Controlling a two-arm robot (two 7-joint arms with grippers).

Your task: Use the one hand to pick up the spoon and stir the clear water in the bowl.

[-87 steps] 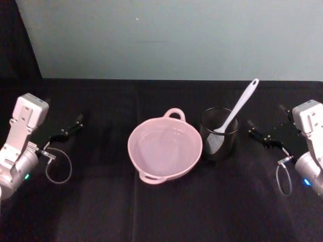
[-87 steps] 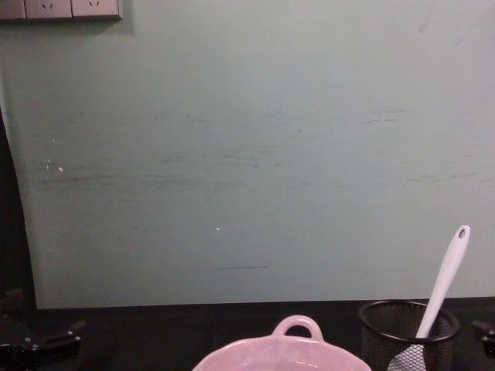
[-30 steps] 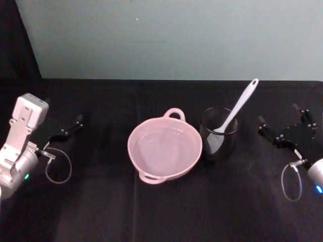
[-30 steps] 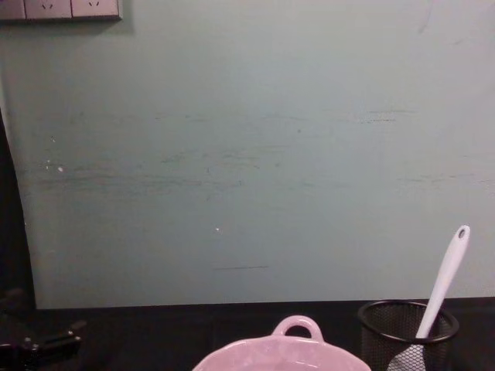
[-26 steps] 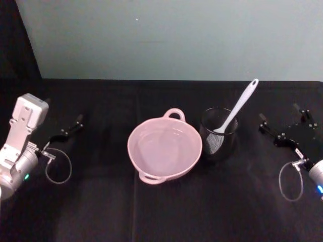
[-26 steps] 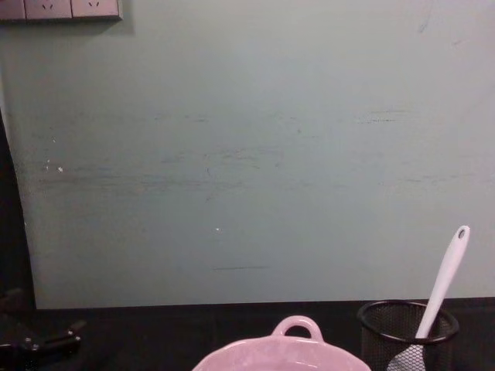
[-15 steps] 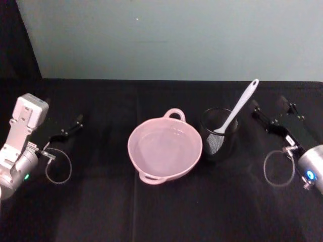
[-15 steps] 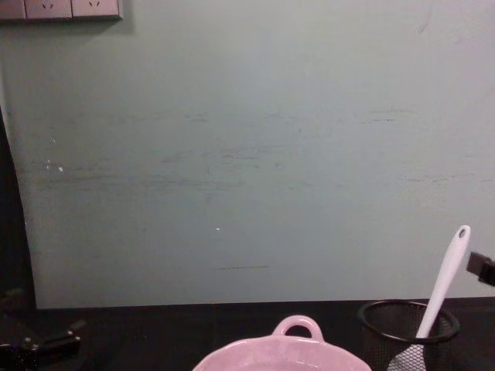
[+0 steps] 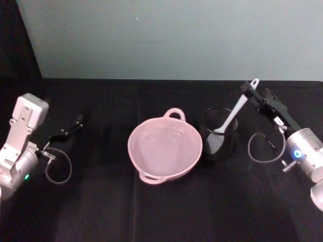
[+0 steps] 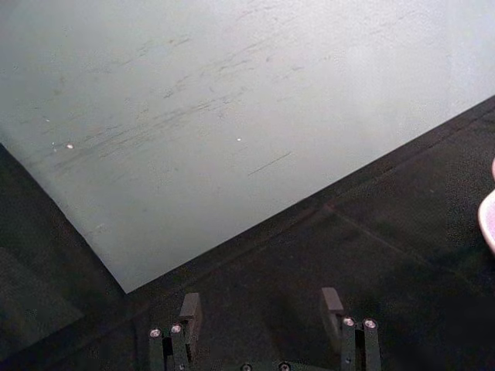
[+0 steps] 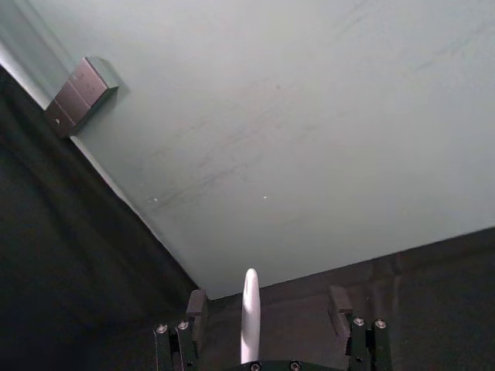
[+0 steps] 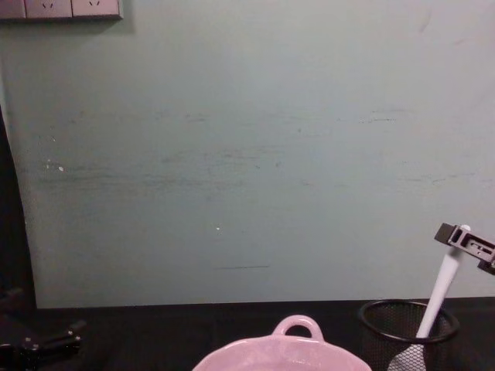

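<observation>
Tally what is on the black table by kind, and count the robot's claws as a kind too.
bowl, pink: 1
spoon, white, standing in the cup: 1
mesh cup, black: 1
claws: 2 (left claw open over bare table; right claw open, with the spoon's handle tip between its fingers)
Total: 5

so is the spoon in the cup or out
In. The spoon stands blade-down inside the black mesh cup; the open right gripper straddles its handle tip.
</observation>
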